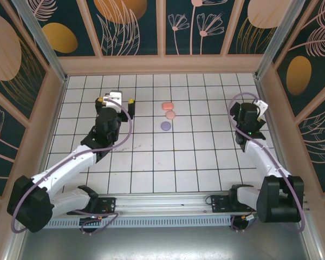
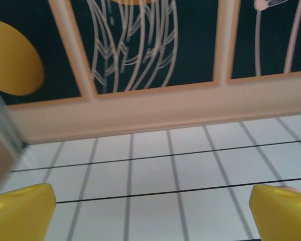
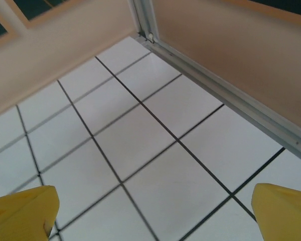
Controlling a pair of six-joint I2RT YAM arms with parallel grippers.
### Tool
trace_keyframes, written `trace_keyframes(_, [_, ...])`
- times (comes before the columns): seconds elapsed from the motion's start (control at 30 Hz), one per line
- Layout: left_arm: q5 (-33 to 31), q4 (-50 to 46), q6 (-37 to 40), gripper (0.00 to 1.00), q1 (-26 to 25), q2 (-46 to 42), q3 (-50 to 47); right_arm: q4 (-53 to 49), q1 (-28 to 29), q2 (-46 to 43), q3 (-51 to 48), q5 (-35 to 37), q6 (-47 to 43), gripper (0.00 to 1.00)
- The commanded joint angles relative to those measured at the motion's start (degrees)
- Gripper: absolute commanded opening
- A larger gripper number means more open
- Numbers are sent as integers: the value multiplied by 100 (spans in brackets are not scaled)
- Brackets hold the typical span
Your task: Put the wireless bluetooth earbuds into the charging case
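1. My left gripper [image 1: 116,101] is fully open and empty. Its yellow fingers [image 2: 20,211] are spread wide above the white gridded table [image 1: 195,162].
2. My right gripper [image 3: 153,216] is also wide open and empty, near the table's right edge.
3. The charging cases lie in a short column at mid-table: coral-red case [image 1: 167,106] at 12 o'clock, peach case [image 1: 170,115] just beside it, purple case [image 1: 166,125] at 6 o'clock.
4. The column lies at 3 o'clock from my left gripper and 9 o'clock from my right, apart from both.

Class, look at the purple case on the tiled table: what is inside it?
The purple case looks shut: from above, its smooth top shows. Its inside is covered by that top, so whether earbuds sit in it cannot be told.
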Motion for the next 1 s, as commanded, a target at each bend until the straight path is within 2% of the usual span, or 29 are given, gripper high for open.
trace_keyframes(0.0, [-43,1114,791,99,423,-318,-384,1909,-20,123,-608,154,-826,99])
trace_keyframes(0.2, [479,2485,741,99,973,-366,-1580,3353,-18,624,-1285,-59,-1350,99])
trace_keyframes(0.33, [757,3629,661,99,1248,113,-2376,4126,-18,1022,-1543,-396,-1593,99])
trace_keyframes(0.47, [672,5028,598,99,1439,704,-2986,4801,-10,1354,-1816,-695,-1803,99])
trace_keyframes(0.53, [1108,5134,444,99,1685,721,-2968,5037,-14,1370,-1880,-943,-1947,99])
trace_keyframes(0.63, [1291,5033,487,99,1909,930,-2784,5316,-63,1427,-1944,-1344,-1914,99])
trace_keyframes(0.73, [1503,4726,539,99,2049,900,-2754,6318,-66,1718,-2340,-1442,-1889,99])
trace_keyframes(0.83, [1811,4730,383,99,2251,733,-2919,6833,-53,2098,-2454,-1725,-2016,99])
trace_keyframes(0.97, [2140,4633,263,99,2421,680,-2893,6700,-105,2142,-2366,-1868,-1988,99])
